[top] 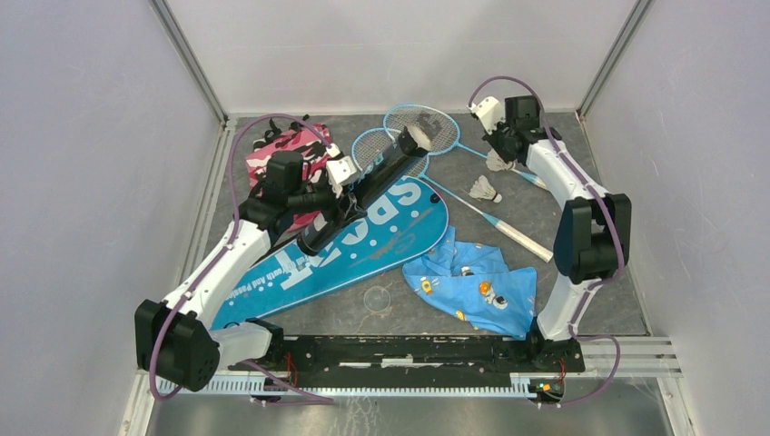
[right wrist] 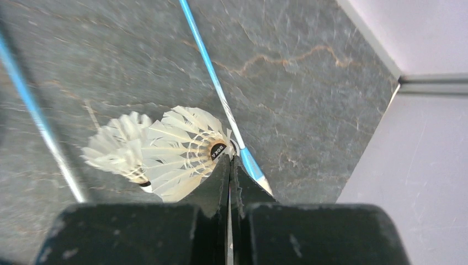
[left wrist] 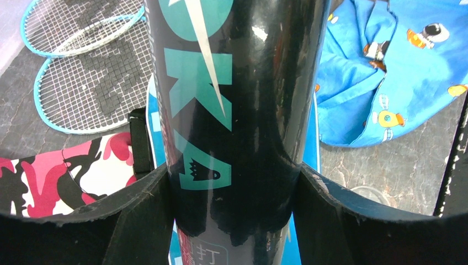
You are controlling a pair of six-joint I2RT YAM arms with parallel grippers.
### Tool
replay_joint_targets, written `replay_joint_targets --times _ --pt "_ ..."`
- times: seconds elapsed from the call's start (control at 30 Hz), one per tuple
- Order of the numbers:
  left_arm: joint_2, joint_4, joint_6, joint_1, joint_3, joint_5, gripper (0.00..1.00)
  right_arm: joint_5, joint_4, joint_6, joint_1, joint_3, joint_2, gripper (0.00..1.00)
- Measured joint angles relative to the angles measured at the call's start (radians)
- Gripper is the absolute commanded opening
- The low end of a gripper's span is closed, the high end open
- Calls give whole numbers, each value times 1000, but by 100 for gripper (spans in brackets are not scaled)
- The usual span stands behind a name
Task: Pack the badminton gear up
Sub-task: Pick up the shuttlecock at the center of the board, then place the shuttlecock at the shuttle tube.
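While the left gripper (left wrist: 232, 187) is clamped round the black tube (top: 377, 177), holding it tilted with the open mouth aimed far-right, the right gripper (right wrist: 230, 163) is clenched tight with a shuttlecock (right wrist: 185, 152) cork right at its tips. Can't tell if it's actually nipped. That's over the bench (right wrist: 110, 55) far right, so I reckon the tube mouth lies to that arm's left.
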Motion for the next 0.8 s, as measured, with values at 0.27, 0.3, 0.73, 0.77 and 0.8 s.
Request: replay_joint_targets --times 0.27,0.3,0.73,0.77,0.8 --pt "0 1 122 0 -50 -39 2 -350 5 65 -36 -73 -212 0" --pt "1 2 141 0 -57 -50 2 -402 11 78 -41 -82 -238 0" --pt "33 74 224 49 -121 -20 2 -964 360 512 -95 -234 -406 0" --pt "33 82 224 52 -129 -14 2 -995 409 564 -95 -256 -409 0" --pt "33 93 224 53 -137 -7 2 -1018 450 610 -95 -273 -411 0"
